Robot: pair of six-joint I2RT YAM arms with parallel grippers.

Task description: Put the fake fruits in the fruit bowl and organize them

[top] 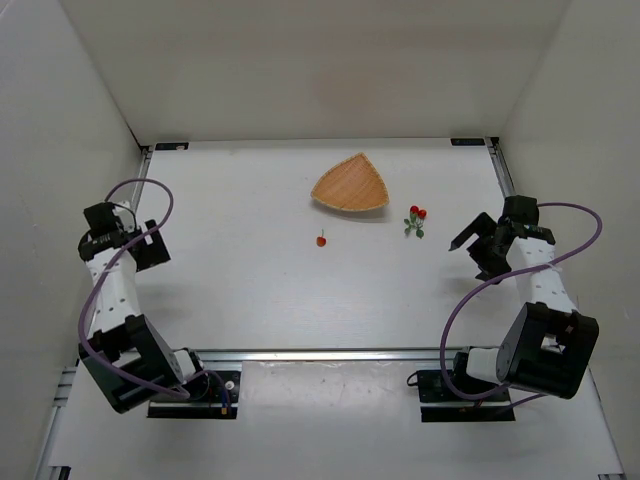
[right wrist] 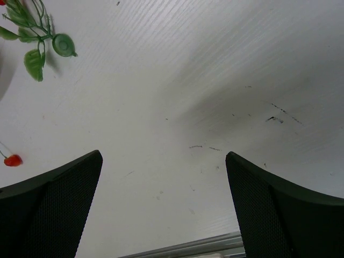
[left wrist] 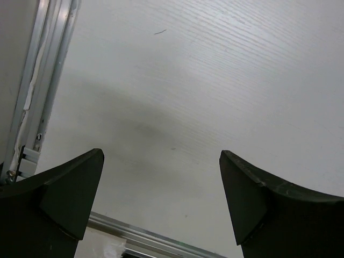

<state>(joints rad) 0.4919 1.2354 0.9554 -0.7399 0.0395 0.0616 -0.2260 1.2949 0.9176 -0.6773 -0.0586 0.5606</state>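
Note:
The tan fruit bowl [top: 351,186], a rounded triangle, lies empty on the white table at the back centre. A red berry cluster with green leaves [top: 415,220] lies just right of it; its leaves [right wrist: 40,43] show at the top left of the right wrist view. A single red berry with a stem [top: 321,240] lies in front of the bowl and also shows in the right wrist view [right wrist: 13,159]. My right gripper [top: 468,243] is open and empty, to the right of the cluster. My left gripper [top: 150,240] is open and empty at the far left, over bare table.
Aluminium rails [top: 330,353] frame the table's edges. White walls [top: 300,60] enclose the table at the back and sides. A purple cable [top: 470,290] loops beside each arm.

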